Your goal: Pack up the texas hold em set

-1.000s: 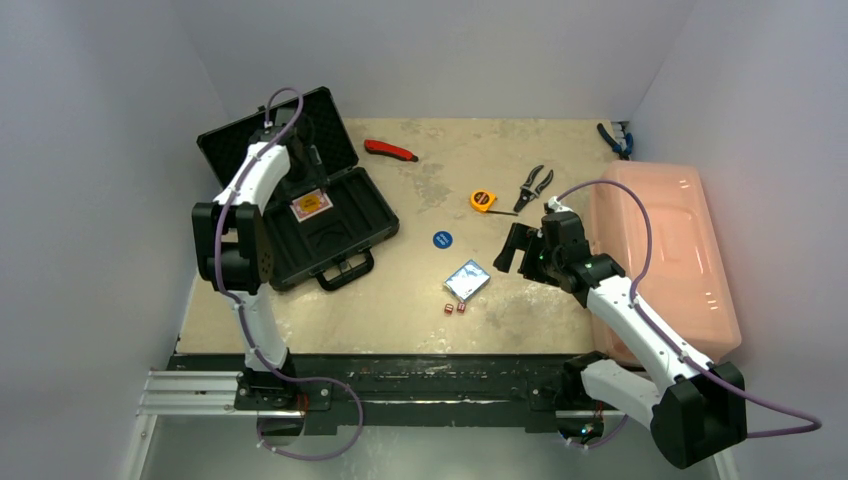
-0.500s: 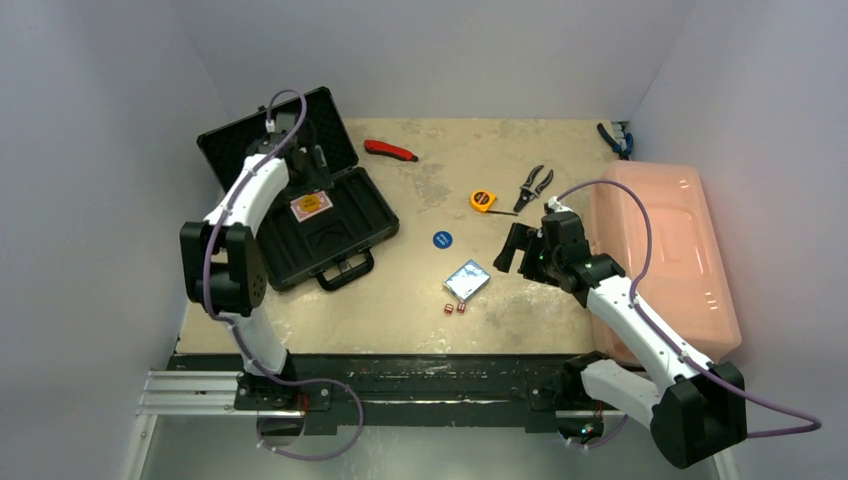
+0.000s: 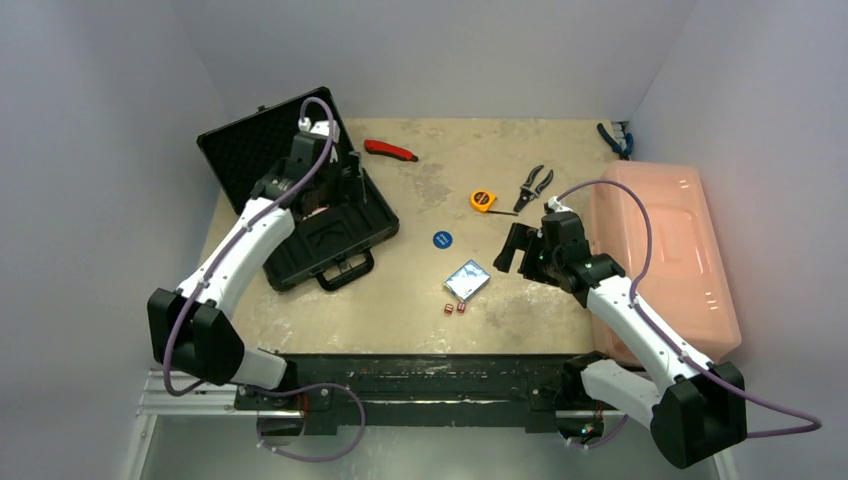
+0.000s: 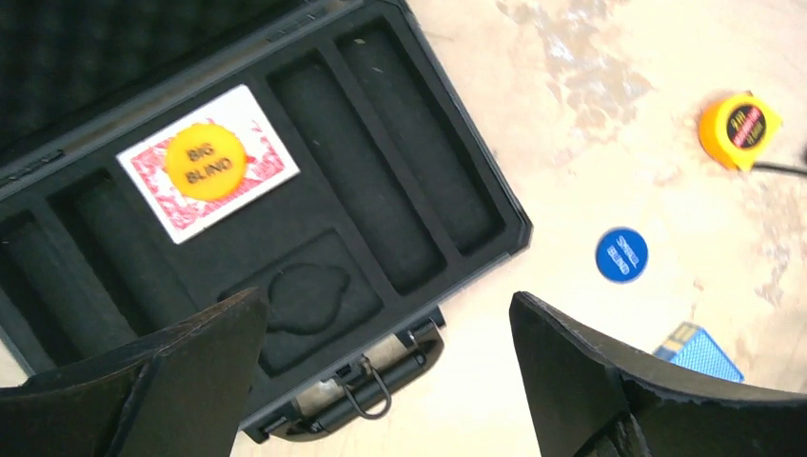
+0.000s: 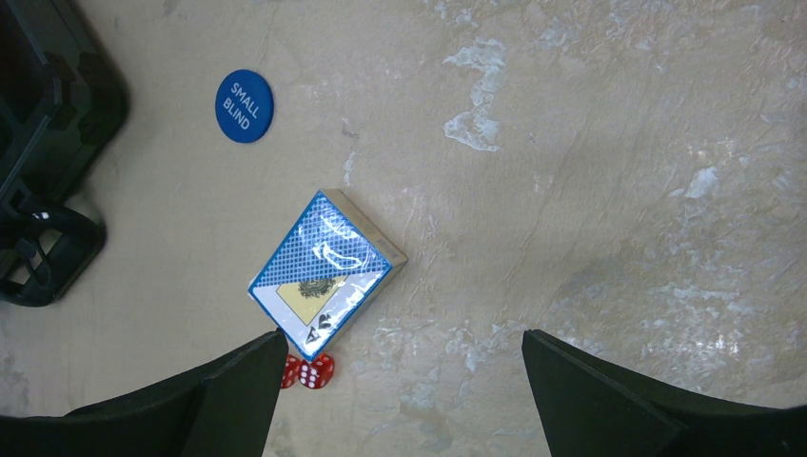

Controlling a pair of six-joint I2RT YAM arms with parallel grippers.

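The black briefcase (image 3: 335, 235) lies open at the left, its foam tray (image 4: 400, 190) facing up. In one slot the red card deck (image 4: 257, 157) lies flat with the orange disc (image 4: 206, 162) on top. My left gripper (image 4: 385, 305) hovers open and empty above the right part of the case's tray. On the table lie the blue disc (image 3: 443, 239) (image 5: 244, 107), the blue card deck (image 3: 467, 280) (image 5: 324, 271) and two tiny red dice (image 3: 454, 308) (image 5: 309, 371). Just right of that deck, my right gripper (image 5: 404, 335) hangs open and empty.
A yellow tape measure (image 3: 483, 200) and black pliers (image 3: 535, 185) lie behind the blue disc. A red box cutter (image 3: 390, 150) sits near the case lid. The large pink bin (image 3: 660, 250) fills the right side, with blue pliers (image 3: 615, 140) behind it.
My left gripper opened wide and drew back from the red deck, leaving the orange disc on it; the left elbow swung down toward the near left. The right arm stayed still.
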